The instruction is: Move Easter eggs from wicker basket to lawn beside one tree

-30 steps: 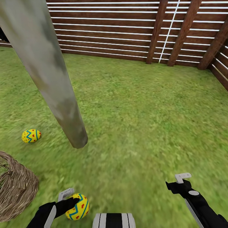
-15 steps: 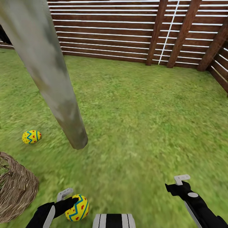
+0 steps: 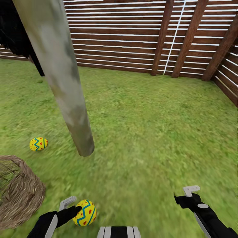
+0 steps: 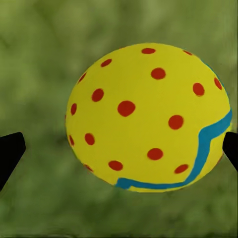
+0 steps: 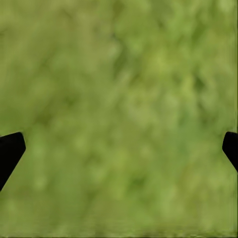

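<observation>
Looking at the bottom left of the head view, the left gripper (image 3: 73, 206) is open and empty, a yellow egg with blue zigzags and red dots (image 3: 85, 212) lying on the grass just beyond its fingertips. In the left wrist view that egg (image 4: 148, 116) shows behind one fingertip while the other stands apart, so it's not gripped. The right gripper (image 3: 189, 195), lower right, is spread wide with nothing in it, over mottled green grass (image 3: 148, 132). A second yellow painted egg (image 3: 38, 143) lies mid-left, near the pale grey-green bare trunk (image 3: 66, 86). The brown woven wicker basket (image 3: 19, 195) sits at the left edge. Brown slat fence (image 3: 132, 36) runs along the top.
</observation>
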